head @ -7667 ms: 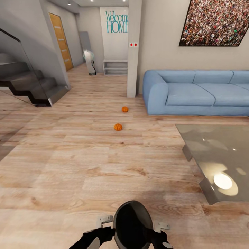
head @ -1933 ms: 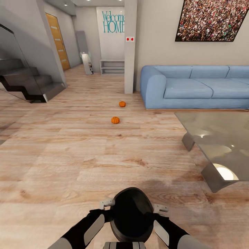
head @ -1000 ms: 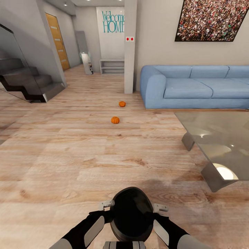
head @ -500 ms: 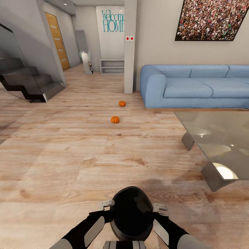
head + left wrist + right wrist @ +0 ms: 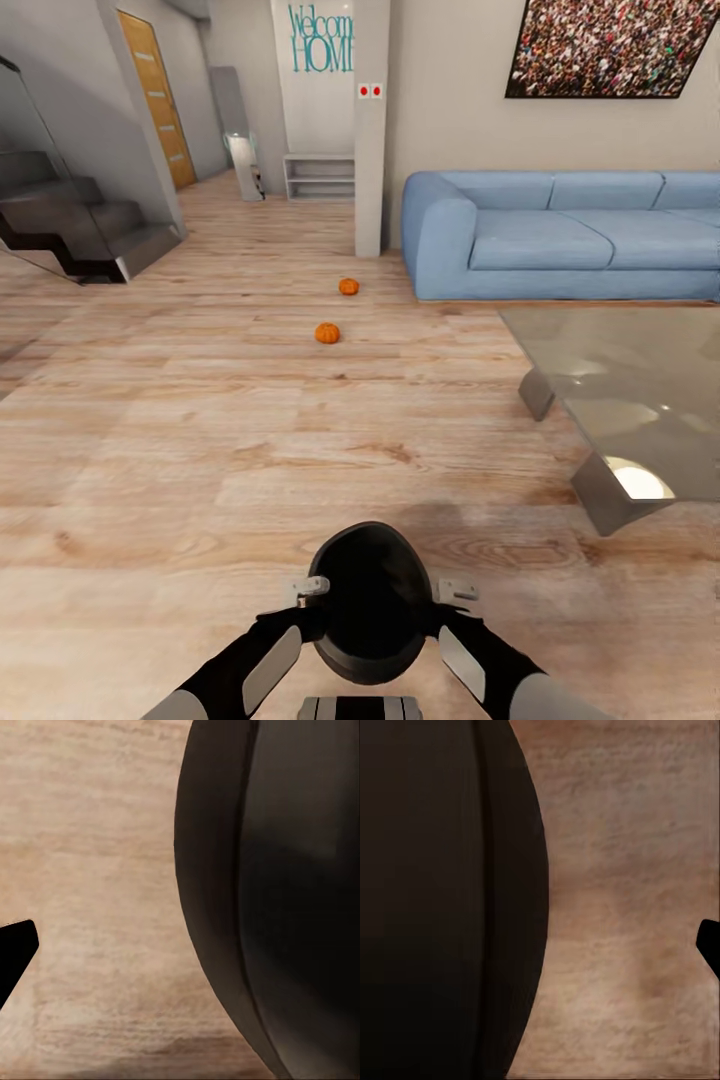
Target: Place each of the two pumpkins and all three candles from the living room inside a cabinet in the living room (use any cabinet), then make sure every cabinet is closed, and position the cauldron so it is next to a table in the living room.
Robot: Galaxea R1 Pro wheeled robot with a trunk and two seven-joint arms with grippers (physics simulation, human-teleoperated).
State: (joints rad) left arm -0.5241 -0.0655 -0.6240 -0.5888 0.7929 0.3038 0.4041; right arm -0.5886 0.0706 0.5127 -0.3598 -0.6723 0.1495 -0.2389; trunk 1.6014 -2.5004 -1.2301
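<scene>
Gaping wide-mouthed, dark round-bellied cauldron (image 5: pixel 371 600); two orange pumpkins (image 5: pixel 327 333) beyond.

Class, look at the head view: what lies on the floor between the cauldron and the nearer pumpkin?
Nothing: between the cauldron and the nearer pumpkin, the head view shows bare wooden floor.

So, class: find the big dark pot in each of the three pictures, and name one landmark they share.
Head view: the pot sits low in the middle, held between both arms above the wooden floor.
Left wrist view: its dark curved wall takes up the right side.
Right wrist view: its dark wall takes up the left side.
Shared landmark: the wooden floor beside the pot.
</scene>
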